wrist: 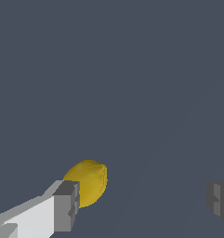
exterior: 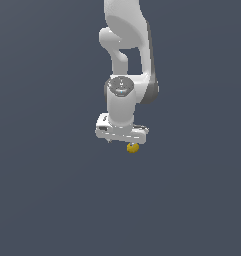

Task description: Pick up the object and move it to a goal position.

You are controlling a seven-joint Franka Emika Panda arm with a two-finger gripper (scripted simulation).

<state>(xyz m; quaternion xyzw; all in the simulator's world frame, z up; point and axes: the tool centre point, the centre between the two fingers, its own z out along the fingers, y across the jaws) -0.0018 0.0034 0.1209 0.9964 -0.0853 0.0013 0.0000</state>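
Just beneath the white hand of the arm, at about five o'clock from its base in the exterior view, sits the object (exterior: 133,147), a small mustard-yellow, lemon-like ovoid on the plain dark floor (exterior: 52,200). Seen from the wrist, lies close against the inner side of one grey fingertip (wrist: 67,204), partly hidden by it, rather than centred in the gap. Gripper (wrist: 143,201) spread wide, both pads well apart, nothing clamped between them. Probably opened this far to give clearance for a rounded, rollable shape narrower than the hand. Positioned nearly straight overhead, arm (exterior: 126,45) hanging vertically, presumably to drop the fingers down either side. Off-centre as it stands, so likely needs a small sideways shift before closing, otherwise risks nudging the fruit away. No goal marker visible in either view.
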